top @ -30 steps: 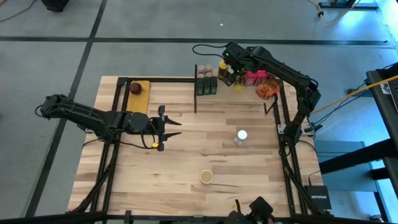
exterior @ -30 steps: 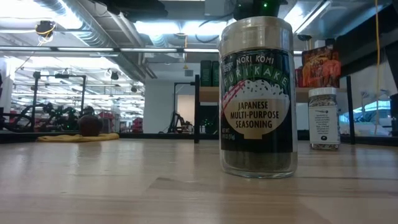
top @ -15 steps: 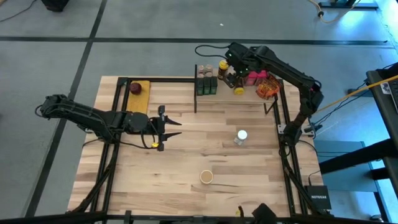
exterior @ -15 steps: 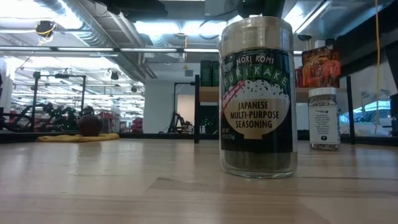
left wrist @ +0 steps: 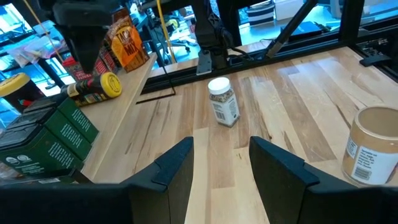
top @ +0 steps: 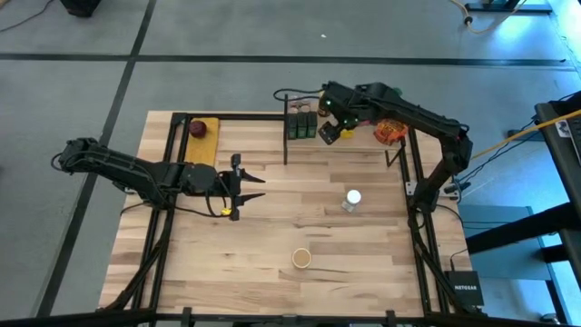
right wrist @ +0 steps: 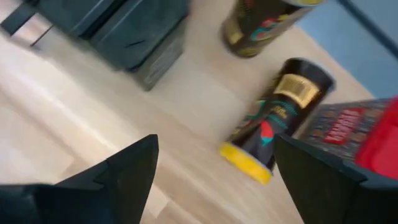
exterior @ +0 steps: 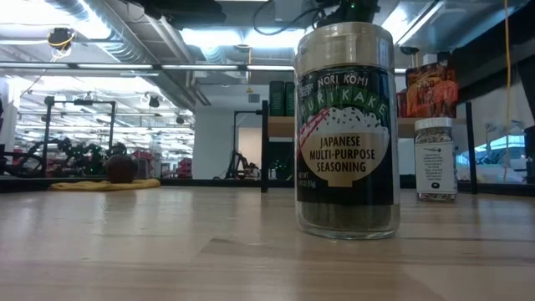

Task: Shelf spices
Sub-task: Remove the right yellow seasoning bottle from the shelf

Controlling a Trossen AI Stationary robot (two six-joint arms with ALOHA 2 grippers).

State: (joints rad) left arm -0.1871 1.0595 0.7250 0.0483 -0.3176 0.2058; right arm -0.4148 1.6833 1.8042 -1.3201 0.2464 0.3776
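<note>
The shelf (top: 359, 136) stands at the table's far right. On its board (right wrist: 186, 112) a dark jar with a yellow lid (right wrist: 273, 121) lies on its side, next to an upright jar (right wrist: 258, 18), dark tins (top: 302, 124), a red box (right wrist: 367, 134) and an orange packet (top: 390, 130). My right gripper (right wrist: 216, 142) hovers open over the board, just above the lying jar (left wrist: 93, 90). My left gripper (top: 257, 186) waits open at mid-table left. A white-lidded jar (top: 352, 199) and a tan-lidded jar (top: 301, 258) stand upright on the tabletop.
A dark red round thing on a yellow pad (top: 198, 128) lies at the far left corner. The tan-lidded furikake jar (exterior: 347, 130) stands close to the low camera, the white-lidded one (exterior: 435, 159) behind it. Black frame rails (top: 410, 195) run along both table sides.
My right gripper has moved over the shelf toward the table's near edge and a little to the left, ending above the lying yellow-lidded jar. The jars on the tabletop have stayed put.
</note>
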